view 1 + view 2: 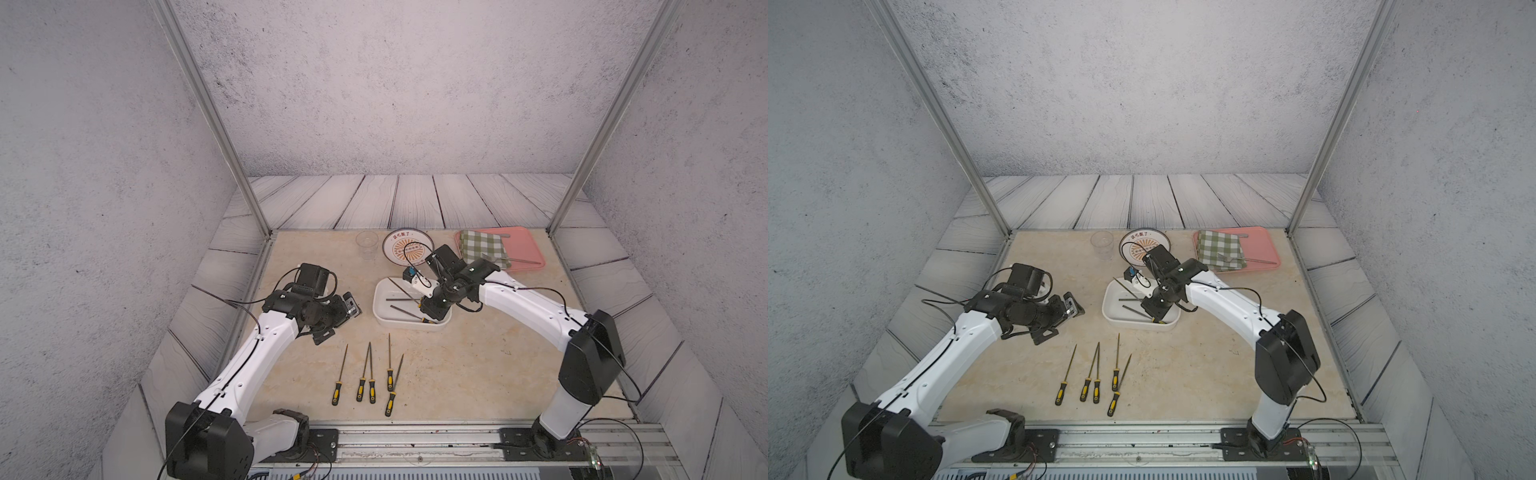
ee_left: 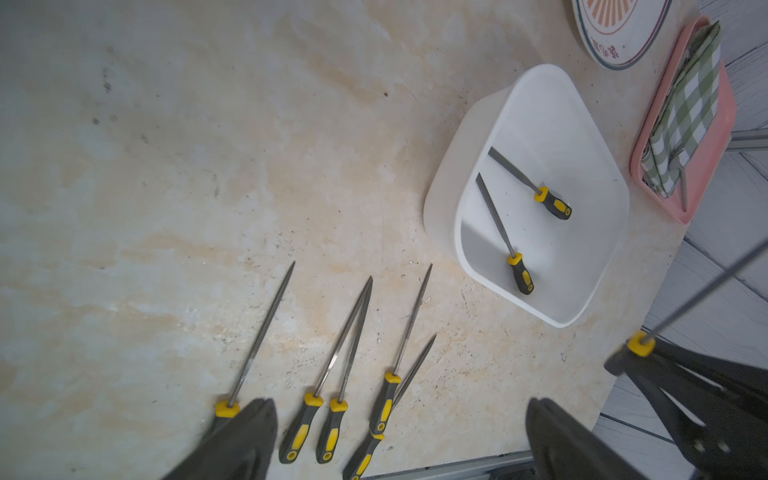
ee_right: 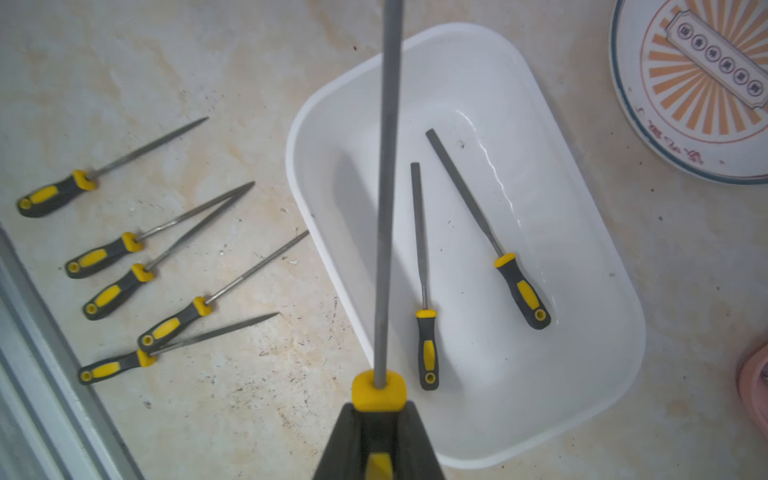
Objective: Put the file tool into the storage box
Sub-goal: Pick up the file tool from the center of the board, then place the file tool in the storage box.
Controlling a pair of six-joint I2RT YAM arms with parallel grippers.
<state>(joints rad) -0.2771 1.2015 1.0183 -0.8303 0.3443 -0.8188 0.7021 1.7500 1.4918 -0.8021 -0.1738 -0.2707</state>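
The white storage box (image 1: 384,309) (image 1: 1113,311) (image 3: 540,199) sits mid-table with two file tools lying inside it (image 3: 424,257) (image 2: 496,216). My right gripper (image 1: 426,305) (image 1: 1149,305) (image 3: 378,409) hangs over the box's right end, shut on the black-and-yellow handle of a third file tool (image 3: 386,187) (image 1: 403,287). Its grey shaft points left across the box. Several more files (image 1: 360,388) (image 2: 299,428) (image 3: 104,253) lie in a row on the table in front of the box. My left gripper (image 1: 328,330) (image 2: 399,440) hovers left of the box, open and holding nothing.
Behind the box stand a patterned round plate (image 1: 405,247) and a clear cup (image 1: 367,243). At the back right, a pink tray (image 1: 525,243) holds a green checked cloth (image 1: 484,245) and a fork (image 1: 515,260). A metal rail (image 1: 415,436) runs along the front edge.
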